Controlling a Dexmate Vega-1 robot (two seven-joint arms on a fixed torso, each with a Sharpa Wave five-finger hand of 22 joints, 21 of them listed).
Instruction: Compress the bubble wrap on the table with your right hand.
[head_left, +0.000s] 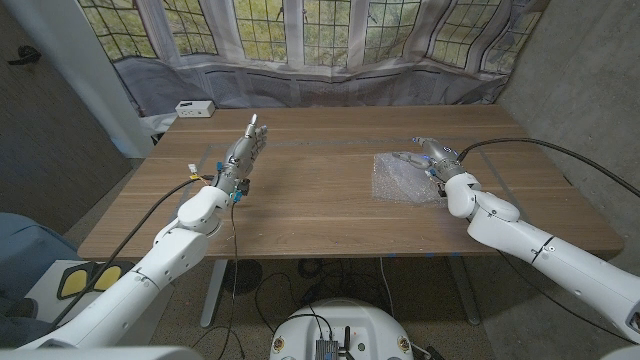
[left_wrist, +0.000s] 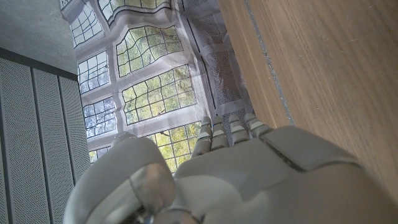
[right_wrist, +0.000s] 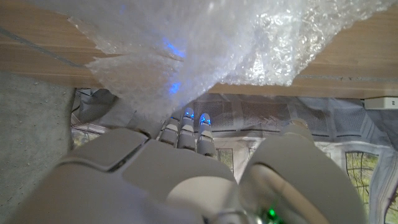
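One bubble wrap, right hand touching

The right hand covers the far right part of the bubble wrap, and its fingers' contact there is too small to judge. The wrap runs off the right wrist view's edge.

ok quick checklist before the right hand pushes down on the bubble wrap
1. Bubble wrap lies on the table: ok.
2. Right hand is over the wrap: ok.
3. Right hand holds nothing, fingers apart: ok.
4. Palm already pressing the wrap: no.
5. Left hand is well away from the wrap: ok.
6. White box at the far corner is out of the way: ok.
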